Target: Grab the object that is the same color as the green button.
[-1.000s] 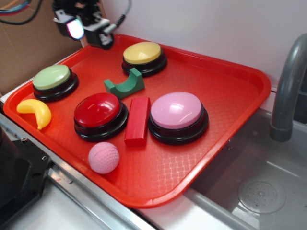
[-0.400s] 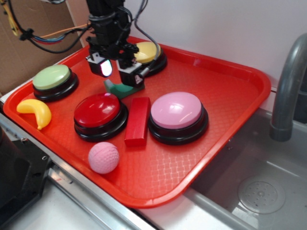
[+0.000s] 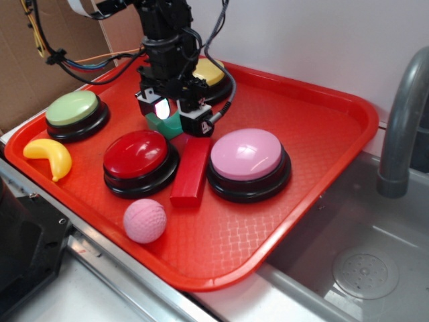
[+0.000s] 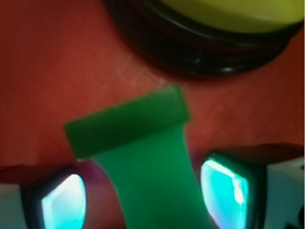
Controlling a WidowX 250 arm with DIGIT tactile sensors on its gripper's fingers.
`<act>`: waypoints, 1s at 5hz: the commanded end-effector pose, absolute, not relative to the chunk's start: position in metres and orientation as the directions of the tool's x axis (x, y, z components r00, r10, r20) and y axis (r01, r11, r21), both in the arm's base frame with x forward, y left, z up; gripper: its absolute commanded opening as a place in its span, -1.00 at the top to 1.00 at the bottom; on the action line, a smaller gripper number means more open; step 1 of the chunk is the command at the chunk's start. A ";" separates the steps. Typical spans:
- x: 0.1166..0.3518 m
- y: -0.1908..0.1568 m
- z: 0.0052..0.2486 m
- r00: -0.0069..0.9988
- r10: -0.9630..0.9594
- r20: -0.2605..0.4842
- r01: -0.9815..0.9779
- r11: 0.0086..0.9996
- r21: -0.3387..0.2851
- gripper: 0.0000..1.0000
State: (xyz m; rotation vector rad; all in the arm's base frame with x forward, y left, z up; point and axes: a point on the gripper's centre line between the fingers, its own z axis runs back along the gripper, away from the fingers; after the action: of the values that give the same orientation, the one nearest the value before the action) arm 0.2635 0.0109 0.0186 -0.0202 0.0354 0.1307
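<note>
The dark green arch block (image 3: 169, 123) lies on the red tray (image 3: 322, 114), mostly hidden under my gripper (image 3: 175, 115). In the wrist view the block (image 4: 143, 157) sits between my two glowing fingers (image 4: 64, 202), with gaps on both sides. My gripper (image 4: 143, 198) is open and straddles the block, low over the tray. The pale green button (image 3: 72, 109) on its black base stands at the tray's left. The yellow button (image 4: 224, 19) is just beyond the block.
A red-domed button (image 3: 136, 155), a red rectangular block (image 3: 190, 170) and a pink button (image 3: 247, 155) sit close in front of the gripper. A yellow banana (image 3: 48, 154) and pink ball (image 3: 144, 220) lie nearer. A sink and grey faucet (image 3: 402, 121) are at right.
My gripper has come from the tray's far left corner, moved right and down, and now sits over the green block with its fingers on either side.
</note>
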 end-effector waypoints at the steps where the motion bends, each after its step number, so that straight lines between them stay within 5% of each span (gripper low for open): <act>1: 0.271 0.011 0.026 0.986 0.164 0.041 -0.163 0.986 -0.030 1.00; 2: 0.270 0.012 0.035 0.984 0.176 0.032 -0.175 0.984 -0.007 1.00; 3: 0.267 0.011 0.069 0.978 0.206 0.025 -0.207 0.978 0.040 1.00; 5: 0.256 0.002 0.160 0.969 0.227 0.100 -0.226 0.974 -0.021 1.00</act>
State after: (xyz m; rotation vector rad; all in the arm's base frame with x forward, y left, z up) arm 0.2525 0.0011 0.1376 0.0023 -0.0188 0.2334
